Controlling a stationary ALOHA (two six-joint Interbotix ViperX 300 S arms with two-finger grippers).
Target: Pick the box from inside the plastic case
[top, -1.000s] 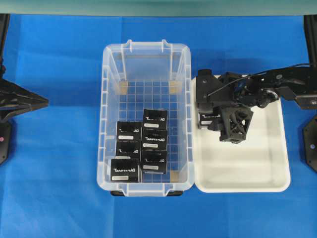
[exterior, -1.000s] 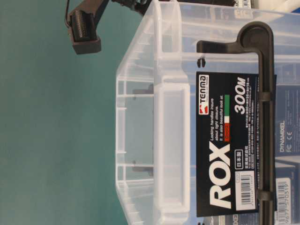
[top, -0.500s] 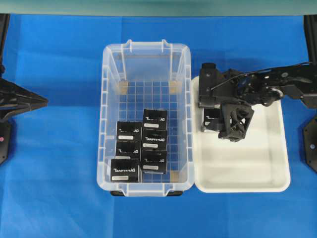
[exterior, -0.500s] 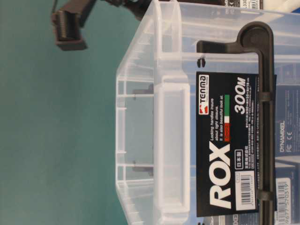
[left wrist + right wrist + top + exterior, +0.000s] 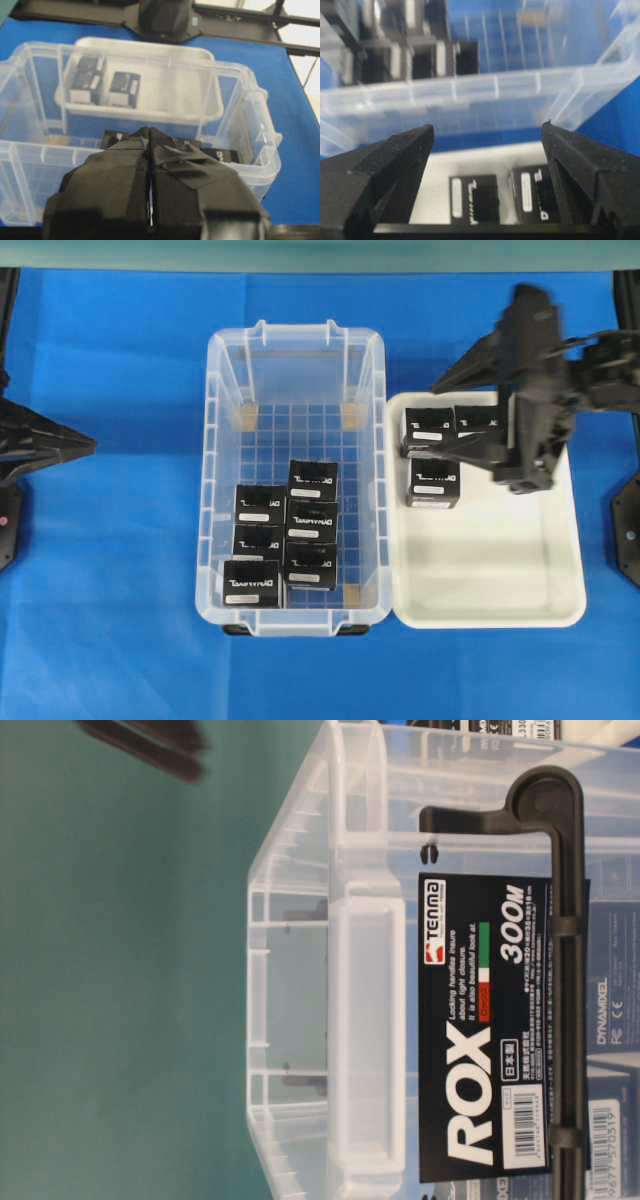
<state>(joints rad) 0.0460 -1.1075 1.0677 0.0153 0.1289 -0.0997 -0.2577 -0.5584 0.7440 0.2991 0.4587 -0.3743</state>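
Small black cuboid boxes (image 5: 311,522) crowd the clear plastic case (image 5: 296,340); three more lie in the shallow white tray (image 5: 490,580) beside it. Above them the right gripper (image 5: 485,150) gapes wide and empty; the left wrist view shows the left gripper (image 5: 150,134) pinched closed

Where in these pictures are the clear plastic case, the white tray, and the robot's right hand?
plastic case (image 5: 296,338): overhead view, on its far rim.
white tray (image 5: 490,590): overhead view, on its bare floor.
right hand (image 5: 487,150): right wrist view, midway between its two open fingertips.
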